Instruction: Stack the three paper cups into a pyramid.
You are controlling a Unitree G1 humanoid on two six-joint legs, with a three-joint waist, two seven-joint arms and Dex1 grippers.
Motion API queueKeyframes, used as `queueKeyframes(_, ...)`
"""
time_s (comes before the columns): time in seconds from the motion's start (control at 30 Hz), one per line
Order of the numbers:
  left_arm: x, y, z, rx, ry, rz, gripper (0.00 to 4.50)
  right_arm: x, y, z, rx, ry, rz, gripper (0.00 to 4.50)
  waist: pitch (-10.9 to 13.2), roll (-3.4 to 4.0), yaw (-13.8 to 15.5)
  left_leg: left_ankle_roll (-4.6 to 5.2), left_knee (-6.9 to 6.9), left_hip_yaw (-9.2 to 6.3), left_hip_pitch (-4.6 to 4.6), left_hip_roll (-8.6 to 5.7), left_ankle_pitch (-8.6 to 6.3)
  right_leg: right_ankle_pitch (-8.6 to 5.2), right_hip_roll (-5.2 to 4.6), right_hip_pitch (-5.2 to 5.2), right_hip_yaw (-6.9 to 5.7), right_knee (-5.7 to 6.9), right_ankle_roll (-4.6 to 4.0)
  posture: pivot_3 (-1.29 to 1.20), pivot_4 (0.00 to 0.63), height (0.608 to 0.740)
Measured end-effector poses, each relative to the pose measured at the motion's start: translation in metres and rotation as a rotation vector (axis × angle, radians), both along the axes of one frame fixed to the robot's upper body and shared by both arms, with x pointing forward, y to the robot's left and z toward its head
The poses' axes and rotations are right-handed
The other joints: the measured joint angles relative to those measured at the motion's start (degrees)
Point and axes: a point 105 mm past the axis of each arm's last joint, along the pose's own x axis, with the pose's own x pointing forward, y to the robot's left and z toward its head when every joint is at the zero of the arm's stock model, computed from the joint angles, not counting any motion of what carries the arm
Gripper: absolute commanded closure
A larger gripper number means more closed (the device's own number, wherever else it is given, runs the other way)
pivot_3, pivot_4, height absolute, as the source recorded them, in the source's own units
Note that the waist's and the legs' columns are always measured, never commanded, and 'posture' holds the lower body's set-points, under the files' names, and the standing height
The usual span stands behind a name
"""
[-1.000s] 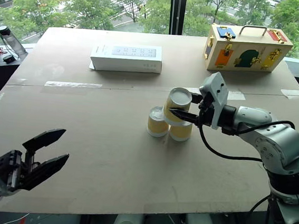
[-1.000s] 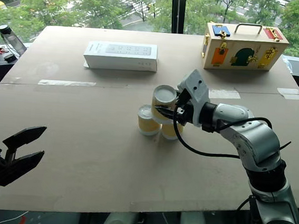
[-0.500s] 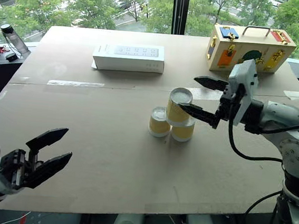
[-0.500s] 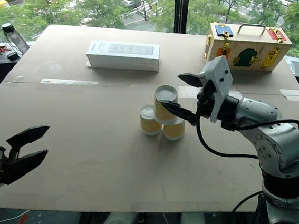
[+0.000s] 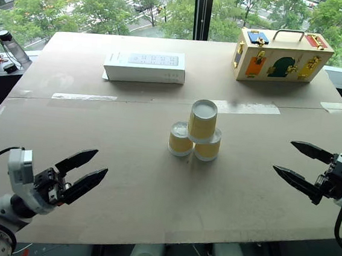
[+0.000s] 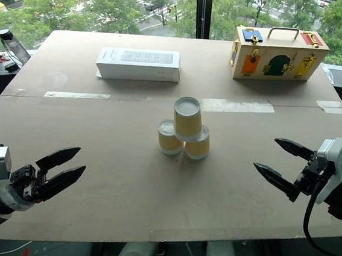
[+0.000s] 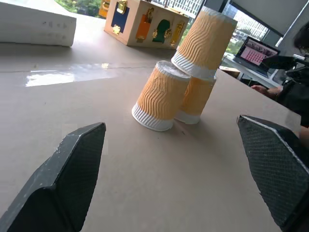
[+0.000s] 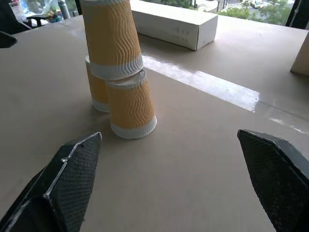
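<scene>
Pyramid (image 5: 195, 136) of three yellow-tan ribbed paper cups stood mid-table; long white box (image 5: 145, 66) at eleven o'clock, wooden latch case (image 5: 283, 54) at one. Left gripper (image 5: 85, 171) and right gripper (image 5: 301, 165) gaped wide, empty.

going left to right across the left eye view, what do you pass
left gripper → white box → stack of paper cups → wooden case → right gripper

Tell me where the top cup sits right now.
In the left eye view the top cup stands upside down near the table's middle, resting on the two lower cups, nearer than the white box.
</scene>
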Motion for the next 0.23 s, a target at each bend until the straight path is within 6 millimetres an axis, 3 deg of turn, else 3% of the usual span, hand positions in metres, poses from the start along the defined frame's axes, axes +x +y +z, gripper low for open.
queueKeyframes(0.17,0.011,-0.006,-0.013,0.128,0.075,0.12,0.0,-0.019,-0.033,-0.039,-0.061,0.09,-0.082,0.03,-0.02,-0.02,0.12,-0.01,-0.01,0.02,0.04,0.04,0.0,0.0,-0.03,0.0,0.03,0.02,0.0,0.0,0.15,0.74)
queueKeyframes(0.23,0.013,-0.01,-0.015,0.153,0.083,0.13,0.0,-0.022,-0.038,-0.043,-0.074,0.099,-0.091,0.03,-0.02,-0.02,0.02,-0.01,-0.02,0.04,0.05,0.05,0.0,0.0,-0.02,0.0,0.05,0.03,0.0,0.0,0.15,0.74)
